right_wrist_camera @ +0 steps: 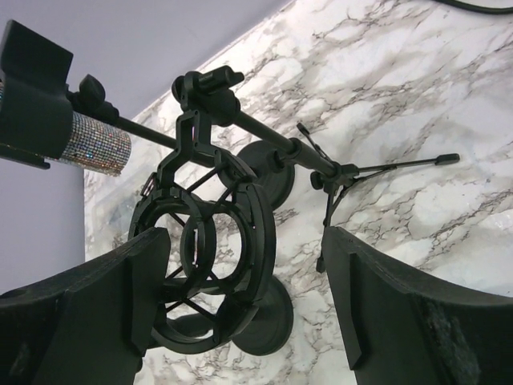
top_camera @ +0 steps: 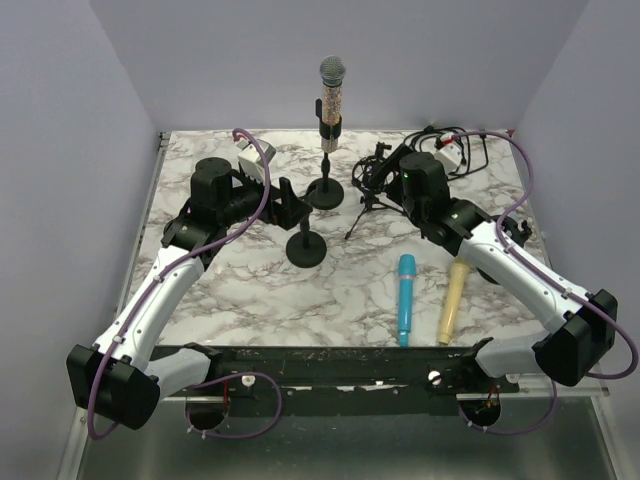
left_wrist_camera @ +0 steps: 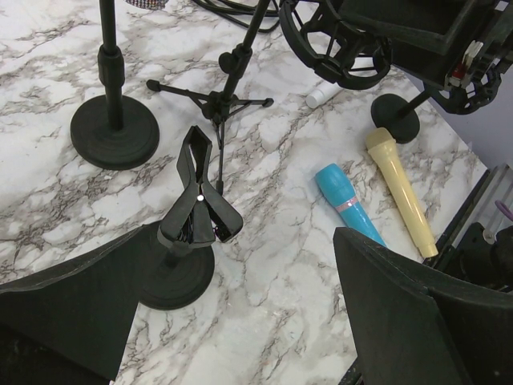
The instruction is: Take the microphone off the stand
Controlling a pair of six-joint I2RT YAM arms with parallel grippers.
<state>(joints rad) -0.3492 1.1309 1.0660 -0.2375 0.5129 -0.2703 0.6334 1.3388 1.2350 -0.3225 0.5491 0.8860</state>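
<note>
The microphone (top_camera: 332, 92), with a grey mesh head and a glittery body, stands upright in the clip of a tall stand (top_camera: 325, 190) with a round black base at the back middle. Its glittery body shows in the right wrist view (right_wrist_camera: 90, 141), gripped by the black clip (right_wrist_camera: 32, 100). My left gripper (top_camera: 291, 205) is open and empty, high to the left of the stand's base; in its own view (left_wrist_camera: 240, 317) it hangs over bare marble. My right gripper (top_camera: 393, 176) is open and empty, with its fingers on either side of a shock mount (right_wrist_camera: 210, 241) in its own view (right_wrist_camera: 248, 297).
A short stand with an empty spring clip (left_wrist_camera: 196, 196) sits on a round base (top_camera: 305, 250). A tripod stand (top_camera: 368, 205) carries the shock mount. A blue microphone (top_camera: 406, 297) and a yellow one (top_camera: 453, 300) lie front right. Cables lie back right.
</note>
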